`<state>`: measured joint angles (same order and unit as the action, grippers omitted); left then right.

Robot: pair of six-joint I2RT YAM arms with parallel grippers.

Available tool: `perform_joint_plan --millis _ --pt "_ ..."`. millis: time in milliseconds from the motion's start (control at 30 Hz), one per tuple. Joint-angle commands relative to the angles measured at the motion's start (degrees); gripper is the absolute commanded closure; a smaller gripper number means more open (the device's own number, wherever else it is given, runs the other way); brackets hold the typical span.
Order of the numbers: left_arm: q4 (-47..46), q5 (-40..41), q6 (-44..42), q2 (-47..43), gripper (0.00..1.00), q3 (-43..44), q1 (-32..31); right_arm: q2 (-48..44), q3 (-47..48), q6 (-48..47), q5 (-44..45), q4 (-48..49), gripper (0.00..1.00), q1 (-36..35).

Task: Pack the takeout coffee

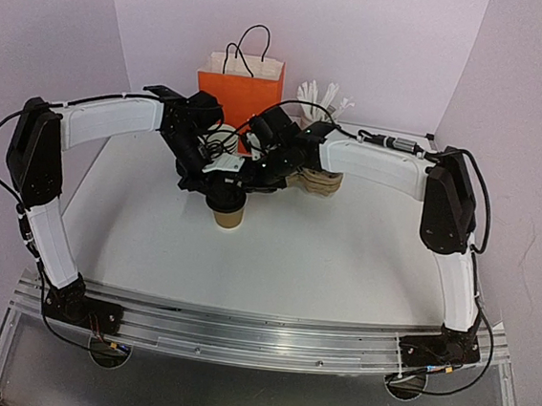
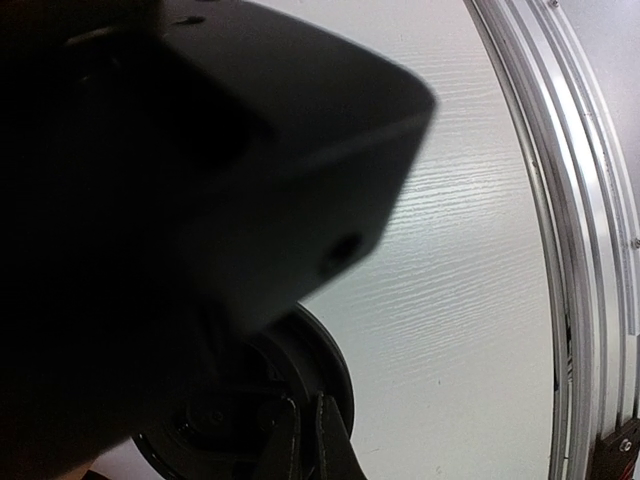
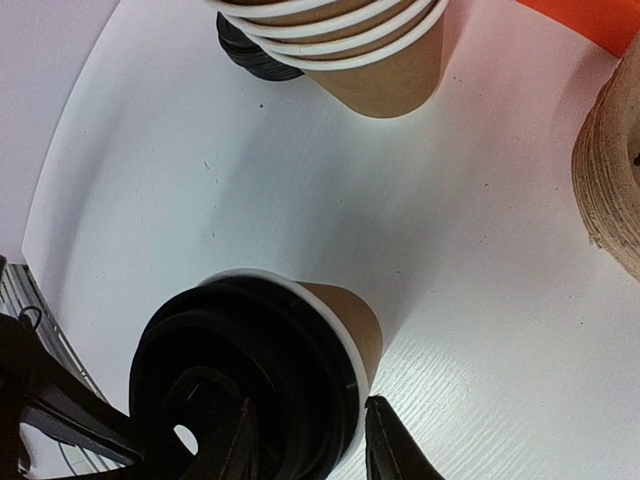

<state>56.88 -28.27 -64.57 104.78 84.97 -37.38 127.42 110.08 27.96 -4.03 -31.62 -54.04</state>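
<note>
The takeout coffee [image 1: 229, 216] stands mid-table: a brown paper cup [image 3: 366, 330] with a black dome lid [image 3: 240, 380] on it, and a strip of the cup's white rim shows beside the lid. Both grippers meet right above it. My left gripper [image 2: 312, 440] has its fingers nearly together at the edge of the lid [image 2: 330, 370]. My right gripper [image 3: 310, 452] is open and straddles the cup's rim, one finger over the lid, the other finger [image 3: 392, 445] just outside the cup wall. The right arm's dark body fills most of the left wrist view.
An orange paper bag [image 1: 244, 83] with black handles stands at the back. A stack of lidless brown cups [image 3: 370, 50] and loose black lids [image 3: 250, 55] lie behind the coffee. A ribbed brown stack [image 3: 610, 180] is to the right. The metal rail [image 2: 580, 250] marks the near edge.
</note>
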Motion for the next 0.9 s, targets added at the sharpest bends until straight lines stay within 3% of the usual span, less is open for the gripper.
perform_joint_plan --millis 0,500,867 --pt "-7.39 5.27 1.81 1.99 1.0 2.56 0.91 0.65 2.74 -0.83 -6.62 -1.33 0.66 -4.07" --pt "-11.09 4.61 -1.74 -1.67 1.0 -1.36 0.9 -0.55 5.93 1.22 -5.49 -1.13 0.65 -3.21" --pt "-11.27 2.2 -2.73 -2.05 1.0 -2.74 0.9 -0.36 6.11 3.14 -7.41 -0.03 0.72 -2.42"
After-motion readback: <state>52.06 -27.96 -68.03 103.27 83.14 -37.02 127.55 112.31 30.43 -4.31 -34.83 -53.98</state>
